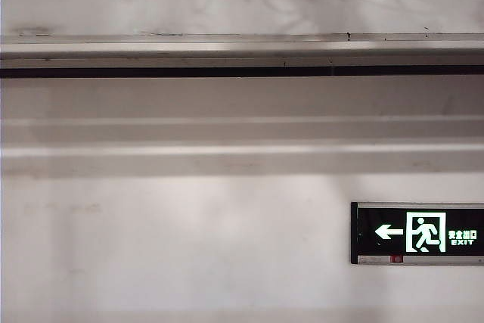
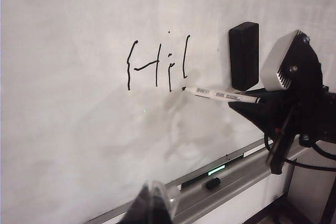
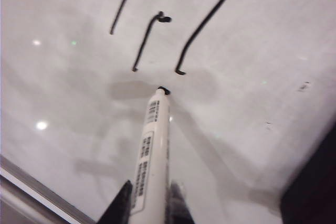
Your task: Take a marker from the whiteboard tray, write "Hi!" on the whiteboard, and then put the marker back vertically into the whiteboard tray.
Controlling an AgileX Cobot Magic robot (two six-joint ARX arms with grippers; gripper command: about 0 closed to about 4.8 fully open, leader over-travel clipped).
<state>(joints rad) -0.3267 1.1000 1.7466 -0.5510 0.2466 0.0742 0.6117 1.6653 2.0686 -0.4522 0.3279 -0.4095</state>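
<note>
**Dot under way, drop-risk ahead**

Your right gripper [image 3: 152, 203] was clenched on the marker [image 3: 153, 145], tip at the whiteboard [image 3: 252, 108] just below the exclamation stroke [image 3: 207, 22]; pressing too hard could have smeared the dot or slid the barrel between the jaws; your left gripper [image 2: 152, 203] hung blurred above the whiteboard tray [image 2: 231, 174], shut on nothing; an eraser [image 2: 244, 56] sat beside the writing; farther off, an exit sign [image 1: 417, 233] glowed on the wall.
</note>
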